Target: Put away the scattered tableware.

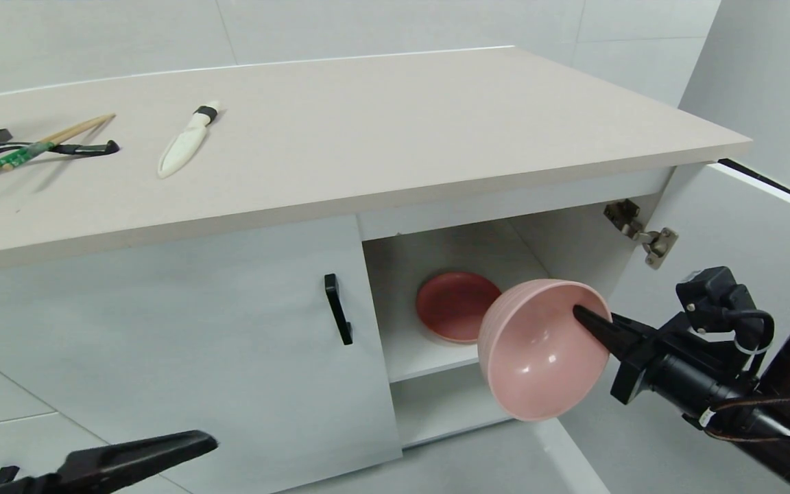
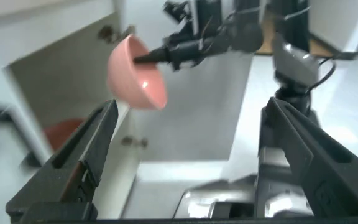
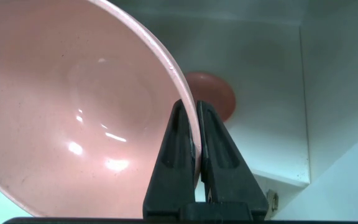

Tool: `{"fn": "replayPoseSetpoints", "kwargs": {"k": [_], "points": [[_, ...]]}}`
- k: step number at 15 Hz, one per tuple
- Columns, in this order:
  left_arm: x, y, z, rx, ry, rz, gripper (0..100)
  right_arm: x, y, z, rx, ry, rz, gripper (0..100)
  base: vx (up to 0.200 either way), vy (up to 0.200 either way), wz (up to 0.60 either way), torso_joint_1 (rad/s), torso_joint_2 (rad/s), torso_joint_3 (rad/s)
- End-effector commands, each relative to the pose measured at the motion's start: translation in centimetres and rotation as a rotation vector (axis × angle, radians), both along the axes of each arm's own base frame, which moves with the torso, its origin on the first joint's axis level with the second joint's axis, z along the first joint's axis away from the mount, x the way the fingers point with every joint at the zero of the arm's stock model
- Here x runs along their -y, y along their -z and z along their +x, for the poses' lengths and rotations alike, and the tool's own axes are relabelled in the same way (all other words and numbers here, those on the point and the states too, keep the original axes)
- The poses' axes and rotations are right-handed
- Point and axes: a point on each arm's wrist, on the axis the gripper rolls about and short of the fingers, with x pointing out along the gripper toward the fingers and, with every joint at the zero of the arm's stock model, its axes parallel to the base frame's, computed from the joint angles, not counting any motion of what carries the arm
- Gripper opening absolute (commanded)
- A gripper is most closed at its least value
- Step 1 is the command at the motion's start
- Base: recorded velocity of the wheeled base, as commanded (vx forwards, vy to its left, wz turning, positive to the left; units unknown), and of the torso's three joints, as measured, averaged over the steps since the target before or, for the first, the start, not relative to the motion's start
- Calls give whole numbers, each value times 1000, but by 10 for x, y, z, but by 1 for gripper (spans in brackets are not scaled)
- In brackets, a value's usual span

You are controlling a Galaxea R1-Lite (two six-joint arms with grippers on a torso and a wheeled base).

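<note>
Pink bowl, head view: hanging (image 1: 542, 350) in the air, tipped on its side in front of the open cupboard (image 1: 745, 226), not yet over the shelf (image 1: 409, 360).
Right pincer, head view: coming in (image 1: 590, 321) from the right at about shelf height with the arm lying roughly level, and gripping the bowl's rim.
Red plate, head view: lying (image 1: 455, 306) on the upper shelf, behind the bowl.
Bench, head view: carrying (image 1: 436, 116) chopsticks (image 1: 52, 137) and a white utensil (image 1: 188, 140) with a black band, both well apart from the bowl.
Step in hand: apparently stowing the bowl. The next move is likely calling for a push through the opening, levelling the bowl, and lowering it onto or beside the plate before letting go.
Left pincer, left wrist view: hanging low (image 2: 188, 112) with jaws gaping wide, holding nothing and facing the bowl (image 2: 135, 73).
Right pincer, right wrist view: clamping tight (image 3: 196, 146) on the thin rim, one finger inside the bowl (image 3: 73, 124) and one outside, with the plate (image 3: 213, 93) showing beyond.
</note>
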Motion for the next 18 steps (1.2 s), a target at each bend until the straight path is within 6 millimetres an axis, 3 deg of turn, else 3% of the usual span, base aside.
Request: {"fn": "replayPoseSetpoints", "kwargs": {"k": [1, 4, 9, 12, 16, 18], "points": [[-35, 12, -42, 73, -245, -29, 100, -1, 7, 3, -27, 0, -15, 0, 0, 0, 0, 0, 0, 0], [-44, 41, -55, -8, -483, 66, 100, -2, 12, 4, -44, 0, -22, 0, 0, 0, 0, 0, 0, 0], [-49, 51, -61, -10, -784, 84, 100, 2, 20, -1, -96, 6, -28, 0, 0, 0, 0, 0, 0, 0], [-49, 81, -82, -69, -950, 64, 100, -4, 37, 13, -180, 10, -7, 0, 0, 0, 0, 0, 0, 0], [-49, 80, -82, -102, -923, 1, 100, -15, 63, 36, -224, 18, -67, 0, 0, 0, 0, 0, 0, 0], [-49, 82, -82, -118, -916, 21, 100, -15, 67, 50, -209, 40, -73, 0, 0, 0, 0, 0, 0, 0]]}}
